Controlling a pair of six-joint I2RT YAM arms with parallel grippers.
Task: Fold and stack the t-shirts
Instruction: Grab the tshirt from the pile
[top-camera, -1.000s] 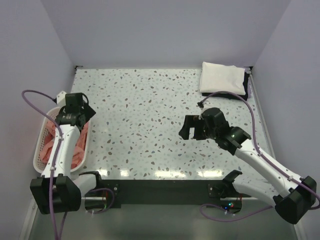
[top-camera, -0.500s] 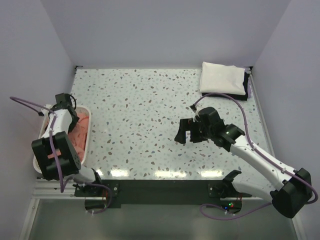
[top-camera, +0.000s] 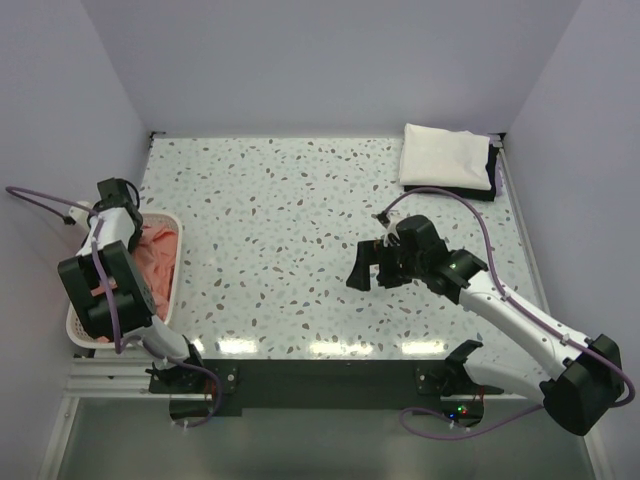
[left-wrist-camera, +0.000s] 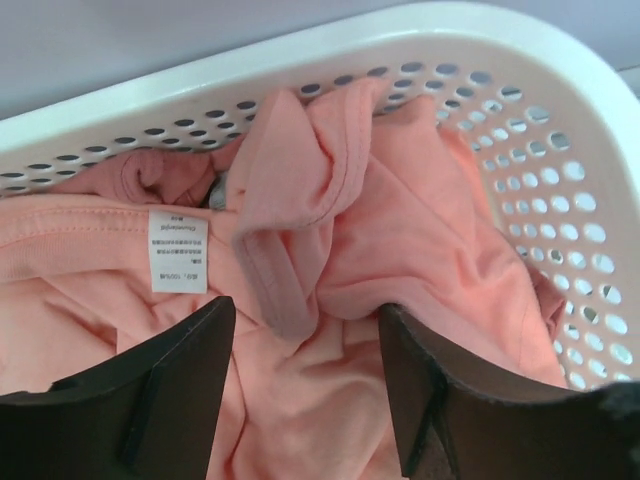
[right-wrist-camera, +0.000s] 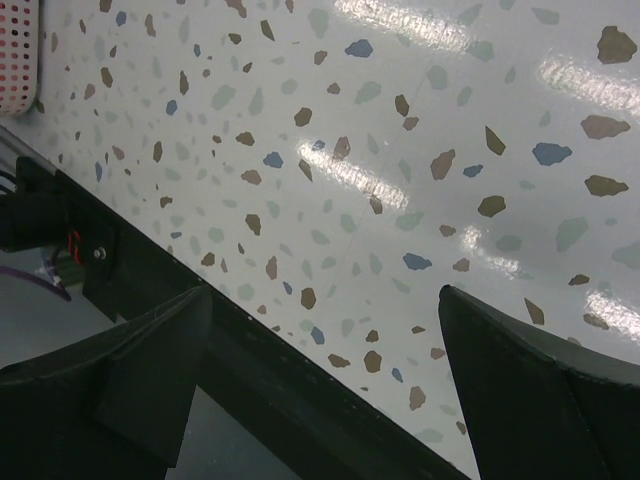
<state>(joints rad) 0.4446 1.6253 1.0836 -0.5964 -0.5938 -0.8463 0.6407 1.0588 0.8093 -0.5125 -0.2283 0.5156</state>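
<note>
Two arms are in view, and only one is at work. We judge the step in hand to be a later pick, fetching a shirt out of the white basket (left-wrist-camera: 560, 120) at the table's (top-camera: 280, 200) left edge. The remaining t-shirts (left-wrist-camera: 330, 200) lie crumpled together inside it, salmon-pink, with one white neck label (left-wrist-camera: 178, 250) showing. A white one already lies folded on a black one at the table's back right, so some folding and stacking is done.

The left gripper (left-wrist-camera: 305, 330) points down into the basket with its fingers apart, straddling a raised hemmed fold of cloth and gripping nothing. In our view the next move calls for pinching that fold and lifting high enough to free a single shirt from the heap.

The right arm reaches out low over the bare middle of the table, and the right gripper (right-wrist-camera: 325, 295) is spread wide and empty, well apart from the basket
</note>
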